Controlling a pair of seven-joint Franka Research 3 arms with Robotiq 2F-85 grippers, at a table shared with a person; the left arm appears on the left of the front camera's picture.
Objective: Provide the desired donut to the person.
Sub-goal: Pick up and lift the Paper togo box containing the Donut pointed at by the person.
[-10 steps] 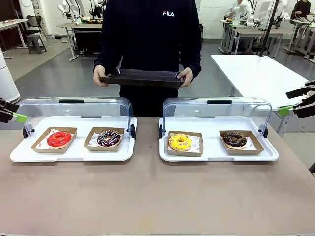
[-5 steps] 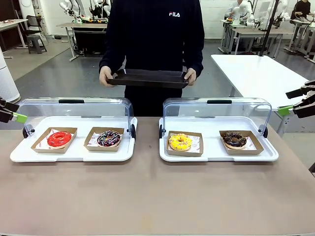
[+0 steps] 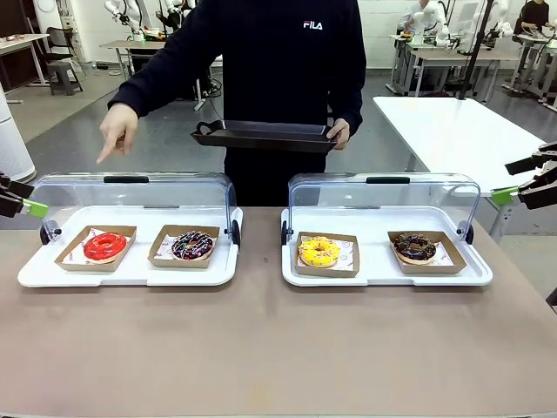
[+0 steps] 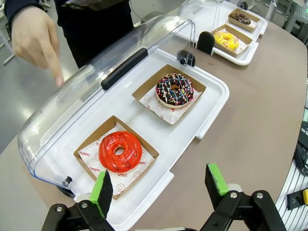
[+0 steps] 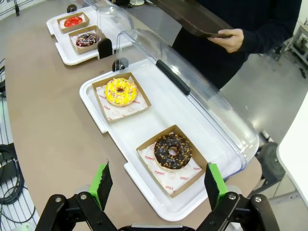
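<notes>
Tabletop [image 3: 261,348], person's finger [image 4: 56,76] above left lid [image 4: 126,68]

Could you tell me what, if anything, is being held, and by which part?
The left gripper and right gripper are open, empty. The person's hand holds the black tray by its end.

black fingers [image 4: 89,217], green pads [image 4: 101,190], dark fila sweatshirt [image 3: 278,74]

A white table [image 3: 452,131] stands right on grey floor [image 3: 61,122], workbenches [image 3: 435,57] farther back.
</notes>
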